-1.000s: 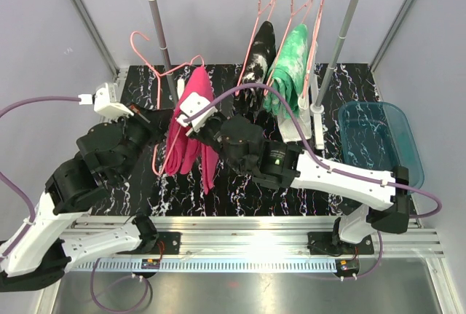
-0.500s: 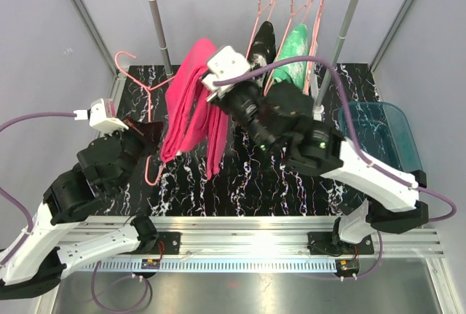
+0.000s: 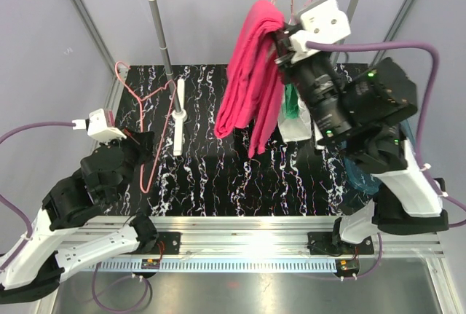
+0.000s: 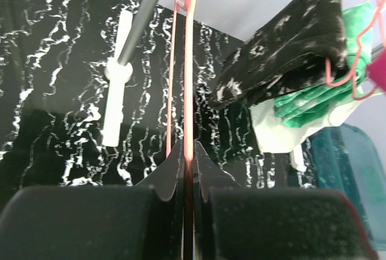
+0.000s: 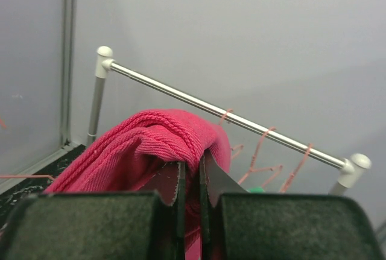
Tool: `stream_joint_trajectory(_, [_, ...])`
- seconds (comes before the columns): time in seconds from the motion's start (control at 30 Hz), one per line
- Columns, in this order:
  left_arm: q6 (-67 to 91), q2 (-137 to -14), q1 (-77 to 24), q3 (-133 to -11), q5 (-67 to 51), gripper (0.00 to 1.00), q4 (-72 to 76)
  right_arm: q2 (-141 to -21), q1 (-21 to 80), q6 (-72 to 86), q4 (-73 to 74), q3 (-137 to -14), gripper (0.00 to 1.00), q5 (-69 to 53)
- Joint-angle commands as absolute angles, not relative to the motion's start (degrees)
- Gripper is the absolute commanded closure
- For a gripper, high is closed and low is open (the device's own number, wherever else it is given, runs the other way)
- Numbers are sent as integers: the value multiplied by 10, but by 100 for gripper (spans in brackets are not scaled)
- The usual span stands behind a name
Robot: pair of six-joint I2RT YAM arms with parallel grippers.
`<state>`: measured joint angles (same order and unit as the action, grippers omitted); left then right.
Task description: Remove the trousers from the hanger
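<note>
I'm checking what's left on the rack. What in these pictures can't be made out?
- Top view: the black marbled trousers are hidden behind the magenta trousers and right arm; only the left wrist view shows them.
- Top view: the right arm covers most of the teal bin.
- Left wrist view: the top edge cuts off the hook of the pink hanger.

Wore white shells (image 3: 397,172) over black joints (image 3: 109,172), trailed purple cables (image 3: 408,46), carried white wrist blocks (image 3: 325,21), showed green light (image 3: 371,75) at 2 o'clock.
</note>
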<state>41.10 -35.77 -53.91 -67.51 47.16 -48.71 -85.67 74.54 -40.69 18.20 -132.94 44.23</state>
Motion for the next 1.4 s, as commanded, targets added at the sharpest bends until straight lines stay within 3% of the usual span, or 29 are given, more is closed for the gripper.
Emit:
stream_joint_trajectory(0.0, [396,-348,-541,-666,506,100,-479,-785,743,-464,119,-1334,100,483])
stream_joint_trajectory(0.2, [386,-343,-541,-661,508,100,-486,-722,743,-652,6,-1221,100,618])
stream_joint_trajectory(0.33, [381,-346,-541,-661,506,100,-489,-675,742,-792,-208,-1130,100,679])
stream_joint_trajectory(0.57, [374,-369,-541,-662,484,100,-474,-602,736,-877,-331,-986,100,738])
stream_joint_trajectory(0.73, [369,-390,-541,-654,469,100,-450,-573,695,-788,-252,-903,100,751])
stream_joint_trajectory(0.83, [367,-403,-541,-647,457,100,-433,-576,605,-610,-46,-888,100,736])
stream_joint_trajectory(0.87, [367,-406,-541,-644,452,100,-427,-580,534,-577,-21,-876,100,728])
stream_joint_trajectory(1.03, [360,-431,-541,-642,436,100,-403,-560,410,-424,76,-846,100,709])
stream_joint_trajectory(1.2, [349,-448,-540,-646,421,100,-381,-543,266,-379,90,-775,100,706])
stream_joint_trajectory(1.37, [341,-457,-541,-635,396,100,-356,-493,220,-359,73,-722,100,737])
